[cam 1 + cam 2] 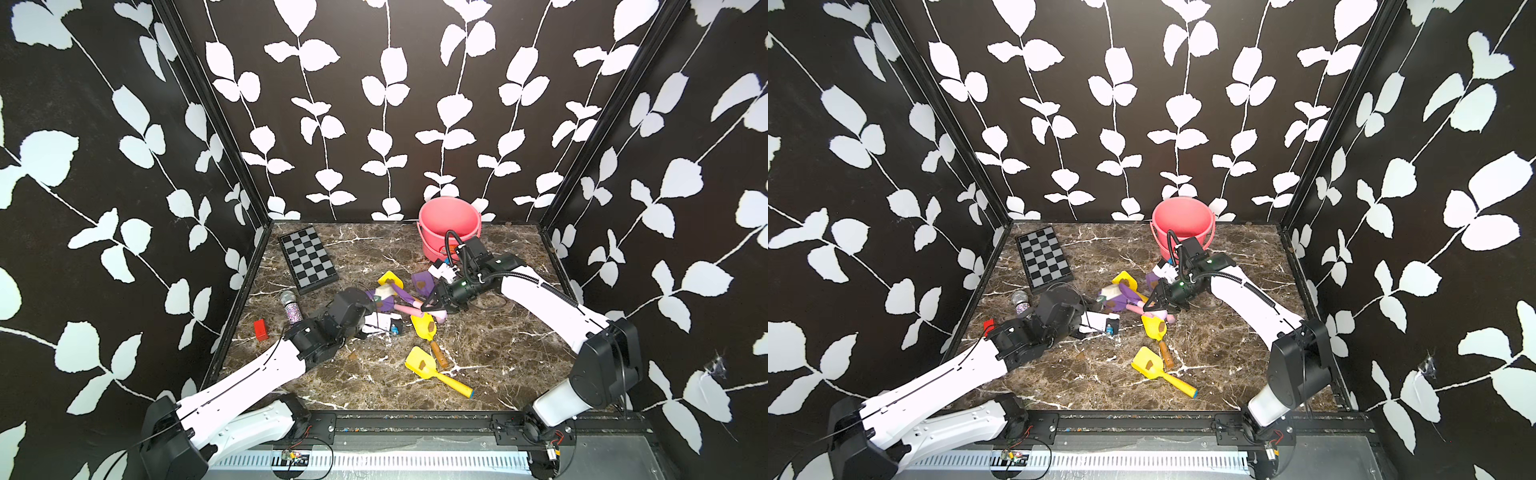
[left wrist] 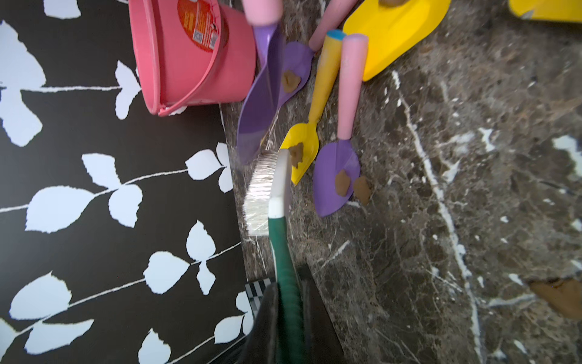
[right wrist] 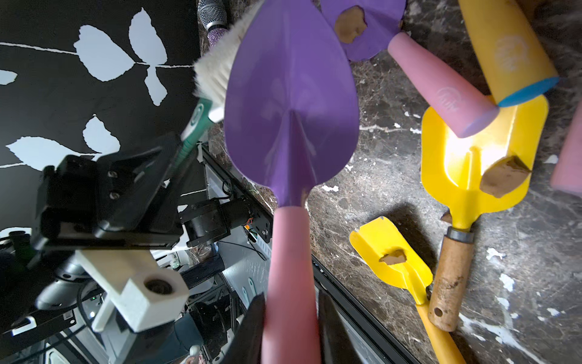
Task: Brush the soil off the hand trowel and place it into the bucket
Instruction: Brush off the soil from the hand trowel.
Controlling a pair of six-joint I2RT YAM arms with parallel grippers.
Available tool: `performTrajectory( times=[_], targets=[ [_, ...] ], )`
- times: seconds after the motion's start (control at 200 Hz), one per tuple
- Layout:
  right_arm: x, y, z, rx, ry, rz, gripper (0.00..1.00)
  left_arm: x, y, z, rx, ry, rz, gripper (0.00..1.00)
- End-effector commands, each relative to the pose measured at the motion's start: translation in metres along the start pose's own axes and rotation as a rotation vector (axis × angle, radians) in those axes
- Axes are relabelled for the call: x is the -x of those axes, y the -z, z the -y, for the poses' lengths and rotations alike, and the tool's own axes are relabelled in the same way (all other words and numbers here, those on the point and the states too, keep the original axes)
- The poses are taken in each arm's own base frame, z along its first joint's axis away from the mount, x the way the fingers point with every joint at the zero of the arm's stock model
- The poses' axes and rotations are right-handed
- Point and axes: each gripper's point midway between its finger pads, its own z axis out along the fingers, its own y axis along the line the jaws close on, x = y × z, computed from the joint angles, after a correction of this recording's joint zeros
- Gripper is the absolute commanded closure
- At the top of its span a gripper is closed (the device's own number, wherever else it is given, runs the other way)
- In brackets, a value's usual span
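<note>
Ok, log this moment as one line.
left hand: shut on brush | right hand: shut on purple trowel | bristles at blade edge | bucket: no trowel inside

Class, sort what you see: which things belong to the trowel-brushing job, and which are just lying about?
Job: purple-bladed, pink-handled trowel; white-bristled, green-handled brush; brown soil clumps; soiled all-yellow plastic trowel; round pink plastic bucket.
Lying about: black-and-grey chequered board; glittery silver microphone; small red block.
</note>
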Motion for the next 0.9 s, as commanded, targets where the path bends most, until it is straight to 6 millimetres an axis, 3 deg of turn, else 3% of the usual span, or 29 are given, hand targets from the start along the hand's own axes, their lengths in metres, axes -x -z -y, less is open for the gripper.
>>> performTrajectory(
  times=[0.0, 0.185, 0.295, 0.705, 0.895],
  targets=[
    [0.0, 0.008, -0.013, 0.038, 0.036, 0.02, 1.0, 0.006, 0.007, -0.002, 0.01, 0.001, 0.048, 1.0],
    [0.003, -0.003, -0.022, 0.051, 0.049, -0.005, 1.0, 0.04, 0.007, 0.004, -0.065, -0.037, 0.172, 1.0],
    [0.0, -0.007, -0.021, 0.052, 0.043, -0.026, 1.0, 0.048, 0.006, 0.003, -0.064, -0.066, 0.203, 1.0],
    [-0.021, -0.005, -0.01, 0.026, 0.036, -0.071, 1.0, -0.008, -0.001, -0.019, 0.079, -0.111, -0.022, 1.0],
    [-0.001, 0.011, -0.02, 0.066, 0.032, 0.021, 1.0, -0.001, 0.002, -0.005, 0.004, -0.07, 0.039, 1.0]
  ],
)
